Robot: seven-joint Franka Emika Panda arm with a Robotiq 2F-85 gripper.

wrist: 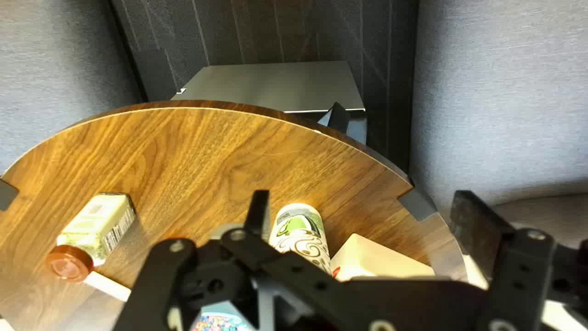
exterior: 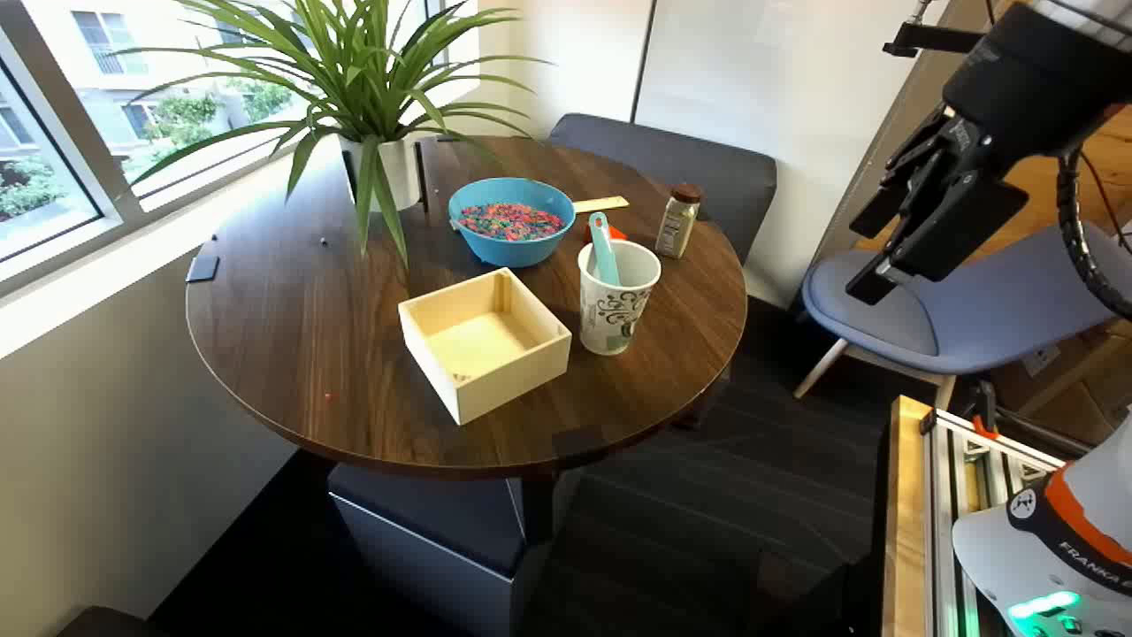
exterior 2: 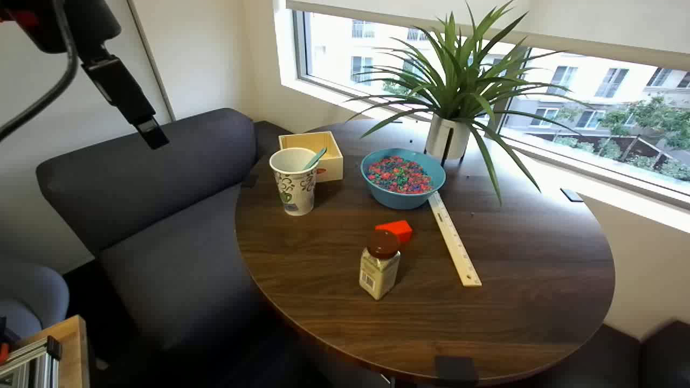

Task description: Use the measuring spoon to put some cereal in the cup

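Down inside the patterned cup (exterior: 615, 323), the measuring spoon (exterior: 605, 254) is leaning at a slant, its thin handle rising past the rim and its round end hiding below. That long axis is running upward more than across, and the handle is slanting away from the jaws, towards the side where the blue bowl (exterior: 520, 252) of cereal (exterior 2: 401, 175) is sitting. The jaws are hanging in the air, well apart from the spoon; they are standing wide, holding nothing. In both exterior views the cup is standing upright on the surface (exterior: 301, 336), between the jaws and the bowl, so the coming reach is probably calling for the cup's mouth first, with the bowl waiting farther on. In the wrist view the cup is showing between the parted jaws, nearer one tip than the other, though its rim and the spoon are not showing. Judging by the slant, a pinch on the handle's free end is looking best, with the lift following its length; a sideways pull may be tipping the cup towards the pale box (exterior: 516, 380) near it.
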